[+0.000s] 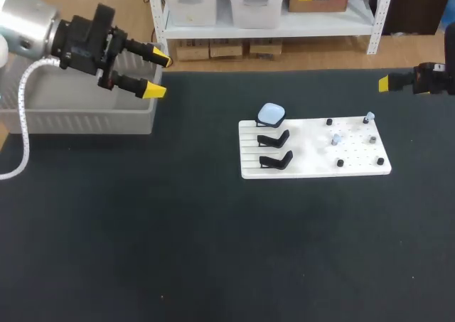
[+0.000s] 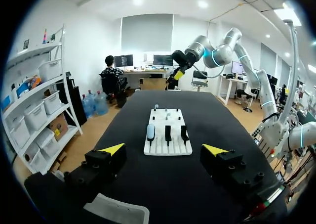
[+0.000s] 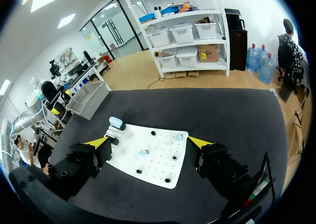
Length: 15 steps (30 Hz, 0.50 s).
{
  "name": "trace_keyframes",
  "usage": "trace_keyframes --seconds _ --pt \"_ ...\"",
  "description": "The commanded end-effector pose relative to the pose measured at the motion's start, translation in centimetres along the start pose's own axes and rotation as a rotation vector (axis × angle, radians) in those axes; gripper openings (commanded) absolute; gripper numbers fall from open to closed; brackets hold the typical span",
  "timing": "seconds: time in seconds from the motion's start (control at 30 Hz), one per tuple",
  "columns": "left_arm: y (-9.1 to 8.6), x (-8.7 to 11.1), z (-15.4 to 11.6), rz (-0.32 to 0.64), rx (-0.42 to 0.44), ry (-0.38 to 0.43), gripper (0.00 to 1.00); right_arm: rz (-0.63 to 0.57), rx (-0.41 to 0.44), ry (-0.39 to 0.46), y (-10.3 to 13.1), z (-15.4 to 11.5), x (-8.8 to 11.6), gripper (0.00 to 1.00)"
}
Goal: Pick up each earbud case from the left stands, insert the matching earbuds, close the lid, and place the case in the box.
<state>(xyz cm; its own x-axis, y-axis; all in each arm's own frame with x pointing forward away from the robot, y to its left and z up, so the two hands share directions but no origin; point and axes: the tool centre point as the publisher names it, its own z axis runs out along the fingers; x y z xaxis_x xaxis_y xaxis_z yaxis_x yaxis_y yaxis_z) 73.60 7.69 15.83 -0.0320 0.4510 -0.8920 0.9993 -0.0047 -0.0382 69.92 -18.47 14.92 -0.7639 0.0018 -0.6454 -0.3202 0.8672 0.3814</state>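
Our left gripper [image 1: 157, 73] is spread by the box [image 1: 85, 114]. The head view crops our right gripper [image 3: 148, 142]; its wrist view shows it spread.

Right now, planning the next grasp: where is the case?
In the head view, the case sits on the farthest of three stands at the board's left end; the two nearer ones are empty.

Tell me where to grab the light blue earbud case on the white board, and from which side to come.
Probably grip the earbud case across its rounded upper body, coming down from above. It sits propped on its stand, which cradles the underside, so only the top and sides are free. The neighbouring empty stand leaves room for a finger on that side.
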Motion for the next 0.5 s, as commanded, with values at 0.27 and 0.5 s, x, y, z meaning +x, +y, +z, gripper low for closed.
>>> trace_keyframes --seconds 0.27,0.5 --pt "-0.3 0.9 0.3 -0.044 0.035 0.005 1.00 0.000 0.000 0.001 0.0 0.0 0.0 1.00" --pt "0.4 1.9 3.0 -0.073 0.068 0.008 1.00 0.000 0.000 0.001 0.0 0.0 0.0 1.00"
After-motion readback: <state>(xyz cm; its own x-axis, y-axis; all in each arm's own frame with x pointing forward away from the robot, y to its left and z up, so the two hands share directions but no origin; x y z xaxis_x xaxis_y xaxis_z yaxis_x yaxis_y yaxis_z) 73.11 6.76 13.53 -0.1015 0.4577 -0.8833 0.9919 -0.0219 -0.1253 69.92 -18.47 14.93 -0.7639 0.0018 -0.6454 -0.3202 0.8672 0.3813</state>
